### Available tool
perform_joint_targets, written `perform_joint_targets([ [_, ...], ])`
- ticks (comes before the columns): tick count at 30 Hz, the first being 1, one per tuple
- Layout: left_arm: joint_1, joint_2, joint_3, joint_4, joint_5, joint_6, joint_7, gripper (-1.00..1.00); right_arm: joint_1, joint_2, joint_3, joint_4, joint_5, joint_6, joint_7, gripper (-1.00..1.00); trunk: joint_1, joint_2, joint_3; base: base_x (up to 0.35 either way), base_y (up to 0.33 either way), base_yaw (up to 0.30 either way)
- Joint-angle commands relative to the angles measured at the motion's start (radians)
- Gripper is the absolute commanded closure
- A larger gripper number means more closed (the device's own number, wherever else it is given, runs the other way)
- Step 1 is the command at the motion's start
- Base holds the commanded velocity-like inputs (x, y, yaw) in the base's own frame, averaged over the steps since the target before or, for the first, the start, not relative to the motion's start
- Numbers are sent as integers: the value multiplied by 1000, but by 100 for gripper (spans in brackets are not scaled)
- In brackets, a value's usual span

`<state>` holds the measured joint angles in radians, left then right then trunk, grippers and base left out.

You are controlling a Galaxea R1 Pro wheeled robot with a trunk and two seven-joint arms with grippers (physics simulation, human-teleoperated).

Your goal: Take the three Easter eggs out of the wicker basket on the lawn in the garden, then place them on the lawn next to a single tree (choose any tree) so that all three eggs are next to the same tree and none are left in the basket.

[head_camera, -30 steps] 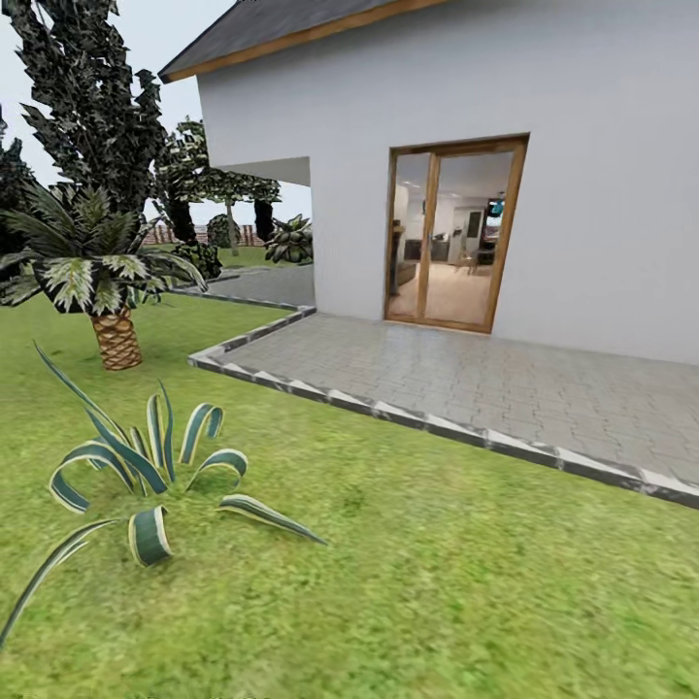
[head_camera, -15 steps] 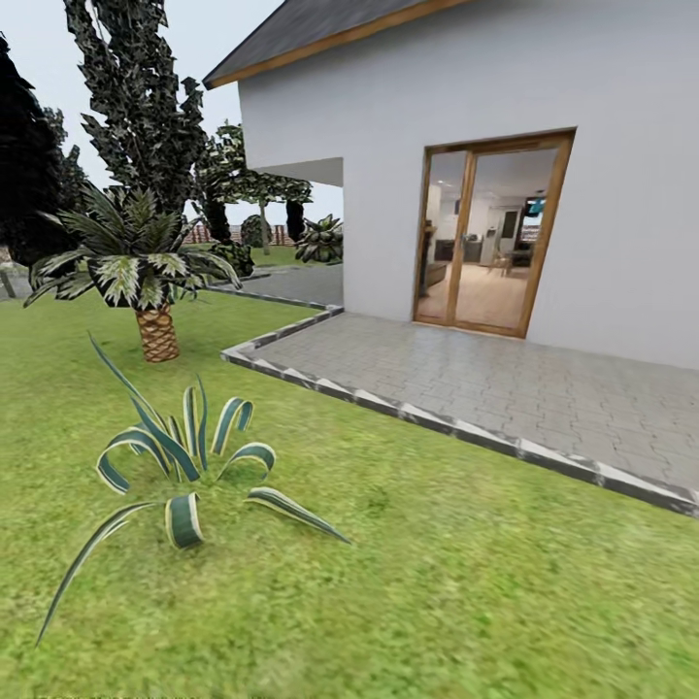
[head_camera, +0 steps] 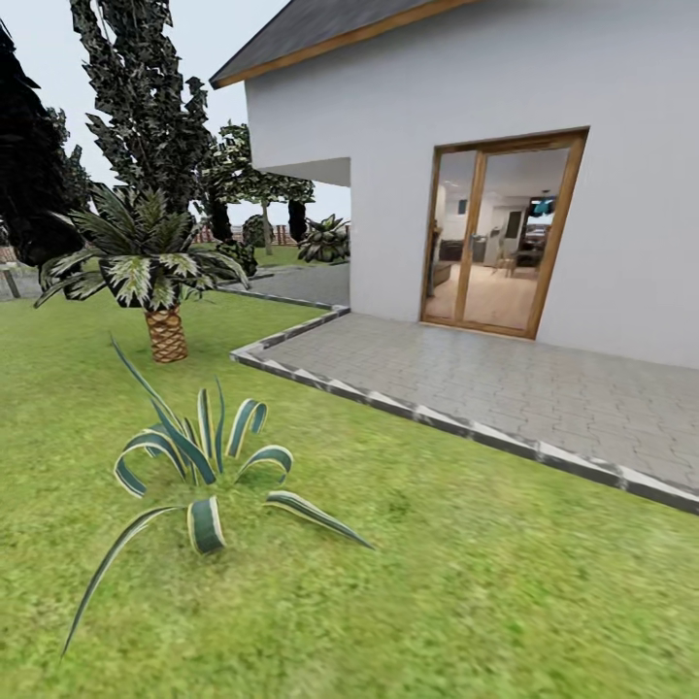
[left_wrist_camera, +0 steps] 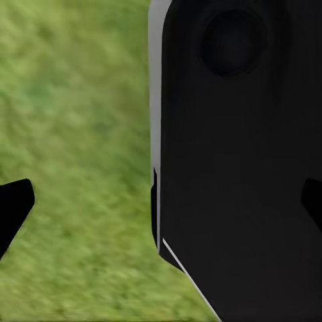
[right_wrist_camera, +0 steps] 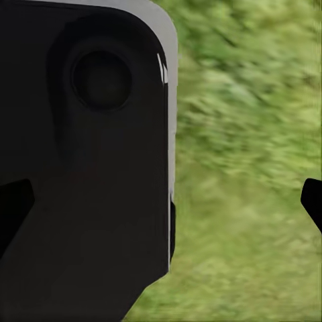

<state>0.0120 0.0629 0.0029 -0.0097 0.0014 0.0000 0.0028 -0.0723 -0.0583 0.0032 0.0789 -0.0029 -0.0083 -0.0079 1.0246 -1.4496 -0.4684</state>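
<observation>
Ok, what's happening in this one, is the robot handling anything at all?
Nothing is being handled. The head view looks across the lawn toward a white house with a glass door and a grey paved patio. A striped spiky plant sits close in the grass, a short palm behind it, and a tall dark-leaved tree beyond. Both wrist views show open fingertips over grass, holding nothing: the left gripper and right gripper.

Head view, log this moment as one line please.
phase: in transit | ahead: lawn, striped plant, palm, patio, glass door | basket, eggs: unseen | jaws: open, empty
</observation>
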Motion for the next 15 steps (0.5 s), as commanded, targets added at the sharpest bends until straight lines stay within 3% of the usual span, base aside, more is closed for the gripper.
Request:
perform_joint_targets([
  [1, 0, 0, 0, -1, 0, 0, 0, -100, -1, 0, 1, 2, 0, -1, -1, -100, 0, 0, -1, 248, 246, 0],
  [6, 0, 0, 0, -2, 0, 0, 1, -100, -1, 1, 1, 2, 0, -1, 0, -100, 0, 0, -1, 309, 121, 0],
  [15, 0, 0, 0, -3, 0, 0, 1, -100, -1, 2, 1, 3, 0, -1, 0, -100, 0, 0, -1, 331, 14, 0],
])
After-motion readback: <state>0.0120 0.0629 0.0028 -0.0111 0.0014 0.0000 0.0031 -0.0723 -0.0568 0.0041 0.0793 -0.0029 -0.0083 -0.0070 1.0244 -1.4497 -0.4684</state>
